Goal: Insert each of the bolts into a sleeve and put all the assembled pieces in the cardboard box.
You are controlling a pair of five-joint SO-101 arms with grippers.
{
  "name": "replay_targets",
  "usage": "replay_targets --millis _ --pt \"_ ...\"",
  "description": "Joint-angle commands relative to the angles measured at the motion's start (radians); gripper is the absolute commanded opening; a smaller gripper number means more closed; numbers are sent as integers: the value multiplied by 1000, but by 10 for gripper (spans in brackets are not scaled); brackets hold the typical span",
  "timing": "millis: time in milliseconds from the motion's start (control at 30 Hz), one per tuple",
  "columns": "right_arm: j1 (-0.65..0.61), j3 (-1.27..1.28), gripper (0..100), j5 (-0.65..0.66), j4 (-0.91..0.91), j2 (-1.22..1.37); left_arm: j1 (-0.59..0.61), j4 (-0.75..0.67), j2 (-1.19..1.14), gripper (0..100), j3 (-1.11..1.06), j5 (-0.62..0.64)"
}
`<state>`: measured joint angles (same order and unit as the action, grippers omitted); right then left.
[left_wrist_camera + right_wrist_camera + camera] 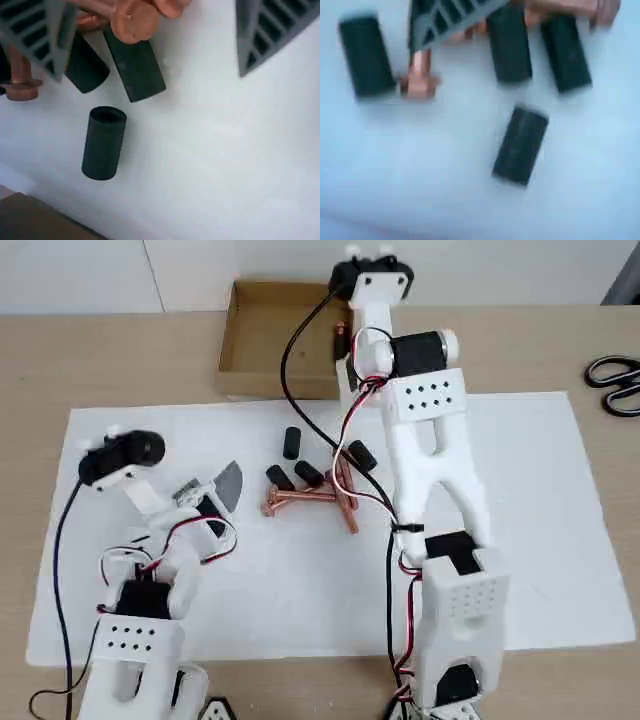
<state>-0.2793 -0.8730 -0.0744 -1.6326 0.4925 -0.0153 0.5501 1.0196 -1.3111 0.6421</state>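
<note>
Several black sleeves (292, 442) and copper bolts (305, 498) lie in a loose cluster on the white sheet (520, 540). My left gripper (212, 490) hovers just left of the cluster, open and holding nothing. In the left wrist view the left gripper (150, 60) frames a sleeve (104, 142) lying alone, two more sleeves (135, 65) and bolt heads (132, 20). My right gripper (435, 30) hangs over the cluster's right side, above a bolt (418, 82), with a sleeve (520, 145) lying apart. The cardboard box (270, 300) stands at the back, with a copper-and-dark piece (340, 340) by its right wall.
Black wires (300, 390) run from the right arm across the cluster. Scissors (615, 380) lie at the table's far right edge. The white sheet has open room at its front and right.
</note>
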Motion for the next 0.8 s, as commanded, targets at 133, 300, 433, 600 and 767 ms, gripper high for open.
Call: replay_targets --millis 133,300,433,600,767 --pt "36 64 180 121 -35 -22 3 -325 3 216 -180 127" --pt "36 72 180 161 -39 82 5 -413 3 216 -225 137" --pt "-1 72 180 198 -39 150 5 -411 3 216 -226 135" --pt "-54 68 180 226 -33 191 5 -411 3 216 -226 135" --pt "-62 68 180 258 -19 242 5 -411 3 216 -226 135"
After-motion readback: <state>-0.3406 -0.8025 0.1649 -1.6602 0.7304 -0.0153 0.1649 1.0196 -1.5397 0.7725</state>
